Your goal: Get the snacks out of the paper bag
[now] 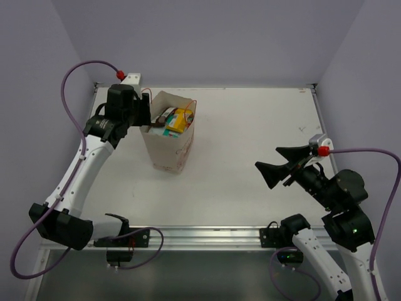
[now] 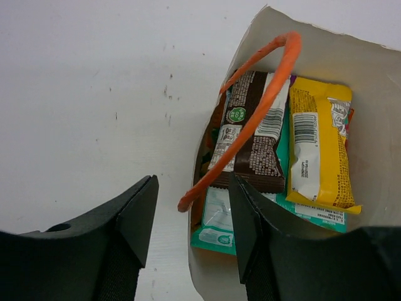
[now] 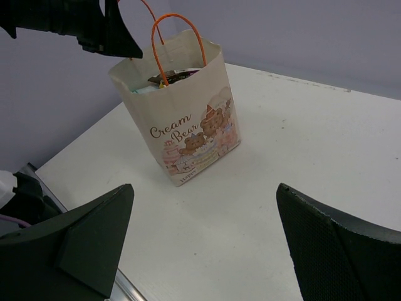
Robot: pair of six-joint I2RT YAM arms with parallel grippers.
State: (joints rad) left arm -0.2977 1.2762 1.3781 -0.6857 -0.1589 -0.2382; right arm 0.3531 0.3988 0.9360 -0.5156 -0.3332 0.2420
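left tool (image 2: 192, 188): part-open astride one wall of cream-white printed paper bag (image 3: 188, 125), likely to steady it | right tool (image 3: 205, 191): wide, empty, parked aside | glossy snack packets (image 2: 247, 135): inside bag

It looked like a robotics lab test cell: a white table (image 1: 250, 157) boxed in by plain lilac walls (image 1: 207, 37), with the left arm (image 1: 78, 172) and right arm (image 1: 341, 188) bolted to an aluminium rail (image 1: 207, 237).
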